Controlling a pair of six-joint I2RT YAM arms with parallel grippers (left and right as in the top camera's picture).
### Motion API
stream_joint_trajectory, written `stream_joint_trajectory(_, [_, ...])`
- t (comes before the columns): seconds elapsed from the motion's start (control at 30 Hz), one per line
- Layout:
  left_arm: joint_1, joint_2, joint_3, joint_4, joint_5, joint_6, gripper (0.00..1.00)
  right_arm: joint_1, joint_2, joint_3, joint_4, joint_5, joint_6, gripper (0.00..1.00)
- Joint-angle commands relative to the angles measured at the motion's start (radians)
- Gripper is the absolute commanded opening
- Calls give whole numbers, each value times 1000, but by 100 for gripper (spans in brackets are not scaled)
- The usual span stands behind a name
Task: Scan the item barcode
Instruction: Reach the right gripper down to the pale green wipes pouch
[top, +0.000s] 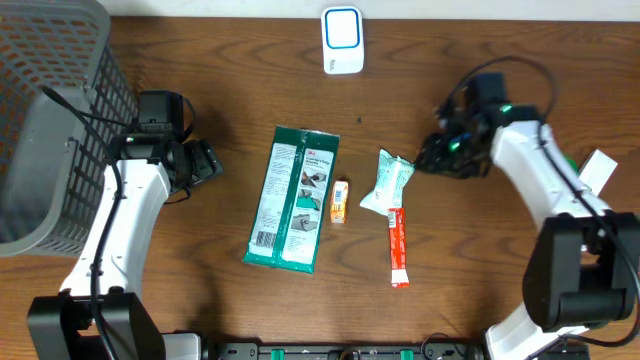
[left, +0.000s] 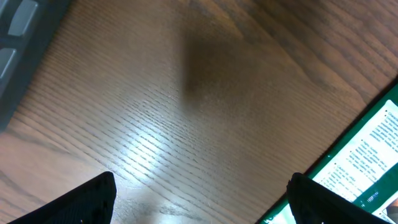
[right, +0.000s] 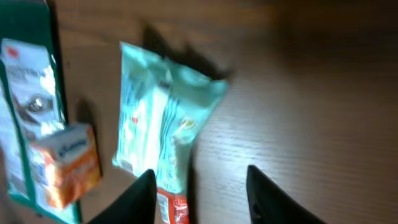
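Hovering right jaws beside pale green packet (top: 388, 182), bare table (top: 480, 270) around

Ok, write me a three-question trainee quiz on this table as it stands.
1. True or false: the orange box lies between the green package and the teal pouch.
2. Which lies nearest the right pincer? A green package, B teal pouch, C orange box.
3. How many packaged items lie between the arms, counting the red stick?
Key: 1 true; 2 B; 3 four.
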Motion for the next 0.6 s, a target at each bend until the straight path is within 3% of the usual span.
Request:
stream_joint_trajectory(0.0, [3, -3, 5, 0, -16, 5, 89, 64, -4, -108, 135, -13, 68, 40])
stream_joint_trajectory(0.1, [3, -3, 5, 0, -16, 4, 89, 101, -4, -202, 306, -12, 155, 42])
stream_joint_trajectory(0.37, [3, -3, 5, 0, -16, 4, 89, 105, -4, -306, 447, -6, 301, 44])
stream_joint_trajectory(0.57, [3, -3, 5, 0, -16, 4, 89, 123, -4, -360, 534, -13, 319, 42])
